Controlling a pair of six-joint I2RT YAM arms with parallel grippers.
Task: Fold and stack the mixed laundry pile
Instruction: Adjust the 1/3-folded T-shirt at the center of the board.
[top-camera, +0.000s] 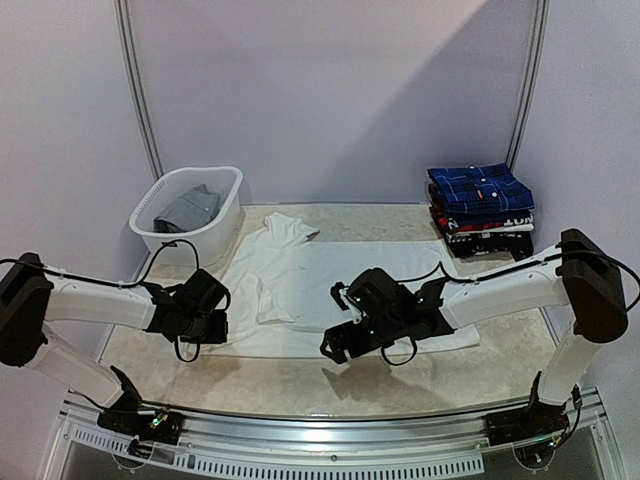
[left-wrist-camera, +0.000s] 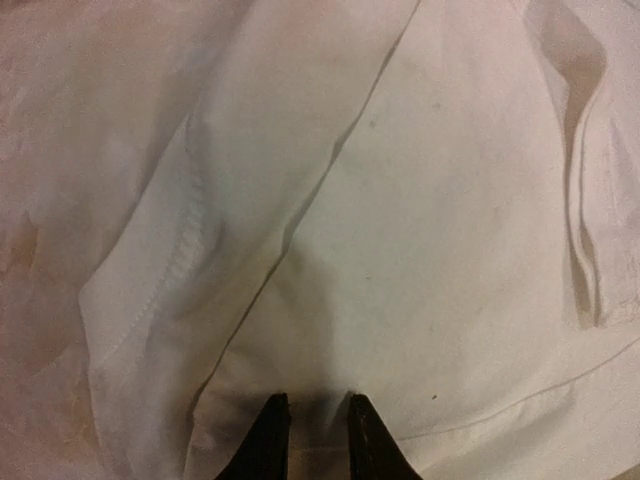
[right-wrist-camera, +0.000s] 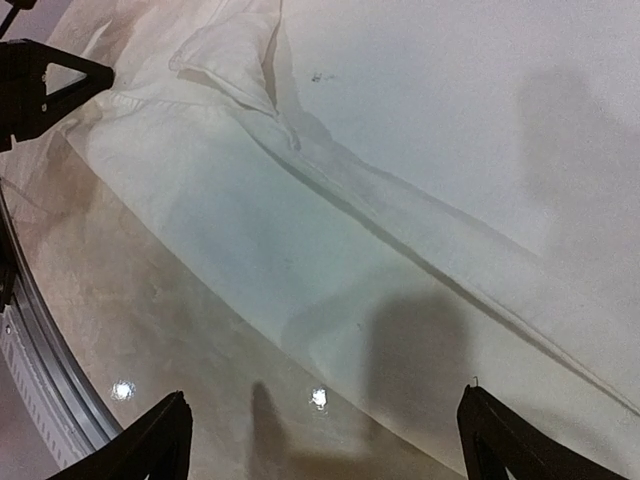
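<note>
White shirt (left-wrist-camera: 430, 230) cloth runs right up to the left gripper (left-wrist-camera: 315, 405), whose jaws stand close with only a thin slit between them; whether a fold is nipped in that slit I cannot tell. The right gripper (right-wrist-camera: 320, 405) has its jaws wide apart and holding nothing, and hangs over the shirt's near edge, where cloth gives way to bare tabletop (right-wrist-camera: 100, 300). In the top view the left gripper sits at the white shirt's near left corner and the right gripper at its near edge, more to the right, so both arms look set on this one garment. It lies spread across the middle of the tabletop, mostly flat, with what seems a sleeve turned in over the body on the left side. I judge its fold as barely begun, with the body not yet halved. Farther out, at the back right, stands a stack (top-camera: 485, 225) of folded garments with a plaid shirt (top-camera: 480, 187) on top, well apart from the white shirt; that share of the work looks done. At the back left a basket (top-camera: 225, 215) holds a grey garment (top-camera: 188, 208), crumpled and unfolded. What is left, as I read it, is to finish the white shirt, carry it to the stack, then take out and fold the grey garment.
</note>
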